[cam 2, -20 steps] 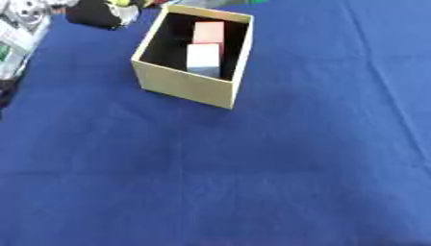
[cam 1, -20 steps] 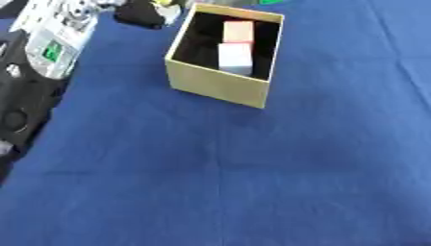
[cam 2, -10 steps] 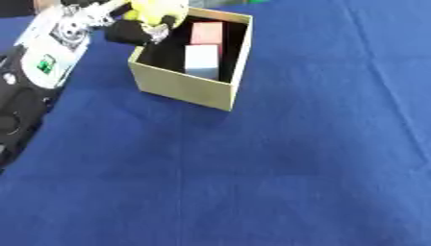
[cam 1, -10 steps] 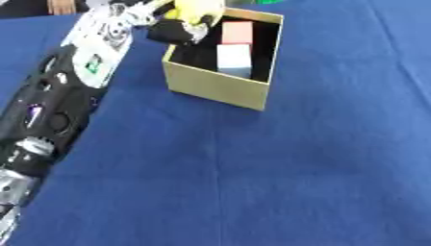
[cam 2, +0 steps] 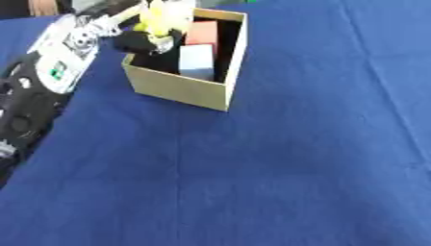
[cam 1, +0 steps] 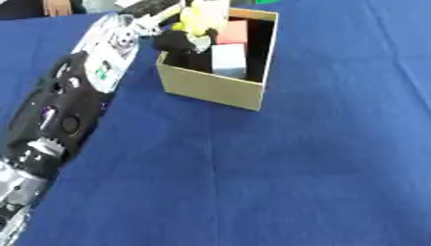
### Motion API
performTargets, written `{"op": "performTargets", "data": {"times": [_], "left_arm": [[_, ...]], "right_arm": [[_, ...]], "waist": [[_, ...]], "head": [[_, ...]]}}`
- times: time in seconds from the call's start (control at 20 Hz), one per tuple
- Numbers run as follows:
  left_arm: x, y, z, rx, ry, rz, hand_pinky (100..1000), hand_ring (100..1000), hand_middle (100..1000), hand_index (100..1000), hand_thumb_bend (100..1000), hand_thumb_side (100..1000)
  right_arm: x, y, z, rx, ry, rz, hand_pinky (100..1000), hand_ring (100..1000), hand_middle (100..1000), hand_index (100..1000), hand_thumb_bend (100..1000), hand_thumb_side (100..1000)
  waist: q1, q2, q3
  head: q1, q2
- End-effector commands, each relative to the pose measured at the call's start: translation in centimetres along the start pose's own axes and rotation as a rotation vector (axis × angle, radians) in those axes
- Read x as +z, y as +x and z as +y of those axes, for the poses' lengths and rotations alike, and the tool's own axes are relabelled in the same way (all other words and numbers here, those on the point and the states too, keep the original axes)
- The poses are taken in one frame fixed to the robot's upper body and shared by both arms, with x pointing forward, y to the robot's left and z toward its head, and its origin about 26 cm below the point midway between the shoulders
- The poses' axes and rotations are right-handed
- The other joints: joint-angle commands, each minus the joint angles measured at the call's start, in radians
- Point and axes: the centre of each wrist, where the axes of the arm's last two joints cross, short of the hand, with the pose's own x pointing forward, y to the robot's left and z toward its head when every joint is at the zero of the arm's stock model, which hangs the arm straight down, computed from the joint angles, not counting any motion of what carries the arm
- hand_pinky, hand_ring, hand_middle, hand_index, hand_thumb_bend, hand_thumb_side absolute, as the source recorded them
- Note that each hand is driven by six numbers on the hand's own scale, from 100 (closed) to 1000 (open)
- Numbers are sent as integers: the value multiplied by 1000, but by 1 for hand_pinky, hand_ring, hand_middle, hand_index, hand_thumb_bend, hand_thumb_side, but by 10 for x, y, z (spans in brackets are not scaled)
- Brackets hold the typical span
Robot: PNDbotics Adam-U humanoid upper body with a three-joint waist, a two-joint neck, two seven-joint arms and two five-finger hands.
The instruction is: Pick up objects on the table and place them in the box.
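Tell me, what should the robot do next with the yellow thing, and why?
Probably open the left hand and let the yellow thing drop. The hand, curled round it, is over the left side of the box, where the floor looks bare beside the red block and the pale block.

No text, brand or number can be read in either view. A small green mark is seen on the silver forearm plate of the left arm [cam 1: 105, 67], but it is too blurred to be read. Nothing is printed on the cardboard box [cam 1: 210, 89] or the blue tablecloth [cam 1: 320, 158].
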Motion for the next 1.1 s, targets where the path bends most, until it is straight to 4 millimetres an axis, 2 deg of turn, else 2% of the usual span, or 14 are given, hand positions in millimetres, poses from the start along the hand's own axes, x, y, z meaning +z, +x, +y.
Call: {"op": "performTargets", "data": {"times": [0.05,0.1,0.15,0.2,0.25,0.35,0.7,1.1], "left_arm": [[1,-4,9,-9,24,33,767,822,761,880,657,790],[2,-5,8,-8,21,31,770,825,767,885,703,808],[2,-6,7,-7,20,29,774,832,777,892,823,853],[3,-7,7,-7,20,26,777,836,782,895,866,872],[3,-8,7,-5,22,21,784,843,794,902,947,917],[4,-9,7,-1,26,15,788,849,803,905,1000,941],[6,-7,13,18,102,5,782,842,793,897,981,972],[12,7,29,130,226,-58,770,824,764,877,989,1000]], "right_arm": [[-6,6,-2,-6,-1,-29,850,724,658,768,100,834],[-6,6,-2,-6,-1,-29,850,724,658,768,100,834],[-6,6,-2,-6,-2,-29,850,723,658,768,100,835],[-6,6,-2,-6,-2,-29,850,723,658,768,100,835],[-6,6,-2,-6,-3,-28,850,723,658,768,100,835],[-6,6,-2,-6,-4,-27,850,723,658,768,100,836],[-5,6,-2,-5,-5,-23,851,723,657,768,100,836],[-5,6,-3,-2,-7,-21,850,723,657,768,100,833]], "waist": [[-3,-19,-1],[-3,-19,-1],[-3,-19,-2],[-2,-19,-2],[-2,-19,-2],[-2,-19,-3],[-3,-21,-3],[-5,-26,-1]], "head": [[-6,5],[-8,6],[-9,7],[-10,7],[-11,7],[-13,8],[-12,8],[-10,10]]}}
